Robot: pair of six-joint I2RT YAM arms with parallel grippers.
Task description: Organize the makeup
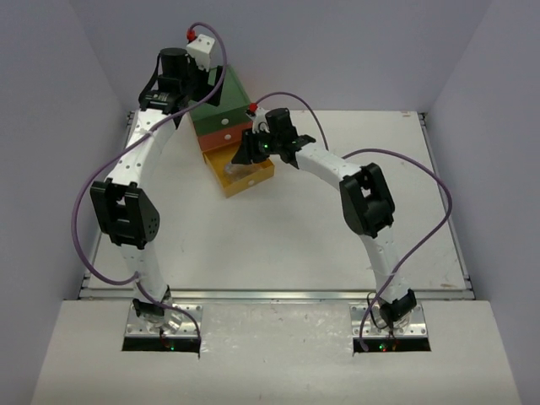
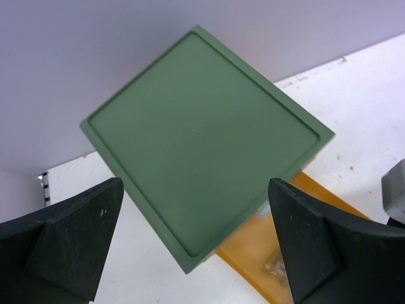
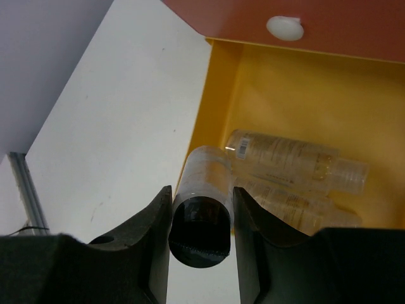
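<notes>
Right wrist view: right gripper (image 3: 202,206), jaws clamped on a black-capped clear bottle (image 3: 205,171), lower centre of frame, hanging at the left wall of the open yellow drawer (image 3: 316,95) (two clear bottles (image 3: 285,155) lie inside). Risk, as I judge it: released here, it could clip that wall and roll onto the tabletop (image 3: 120,126). Left gripper (image 2: 196,215), jaws wide apart and empty, above the green chest top (image 2: 202,139).

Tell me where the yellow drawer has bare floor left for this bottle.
Free: the back strip of the yellow drawer, between the orange drawer front and the two clear bottles lying inside. Crowded: the front half, where those bottles fill the floor. The right gripper holds its black-capped bottle over the inside of the drawer.
</notes>
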